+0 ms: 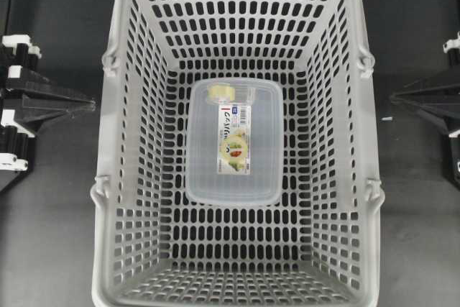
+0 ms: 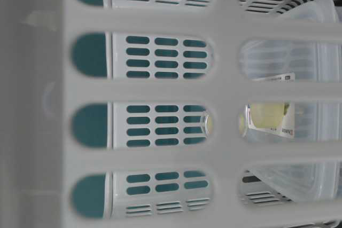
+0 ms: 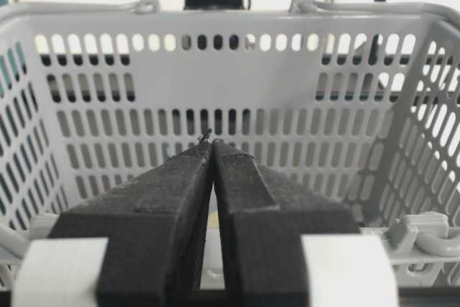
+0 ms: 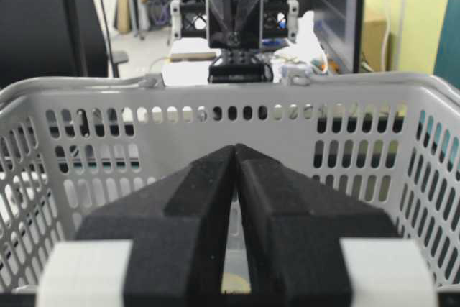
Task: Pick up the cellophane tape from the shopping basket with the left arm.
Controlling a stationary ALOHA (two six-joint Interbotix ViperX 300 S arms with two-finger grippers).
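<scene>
Overhead view has the tape (image 1: 221, 92) lying on the clear box (image 1: 233, 177), at its far end inside the basket (image 1: 129, 177), while the left pincer (image 1: 90, 105), tips together and empty, waits outside the wall, so it may nudge the box or snag slots.

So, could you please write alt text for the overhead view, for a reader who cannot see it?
A grey basket fills the frame, holding a clear box with a small tape roll on its far end. The left gripper and right gripper sit outside the basket, on either side, jaws shut and empty.
</scene>
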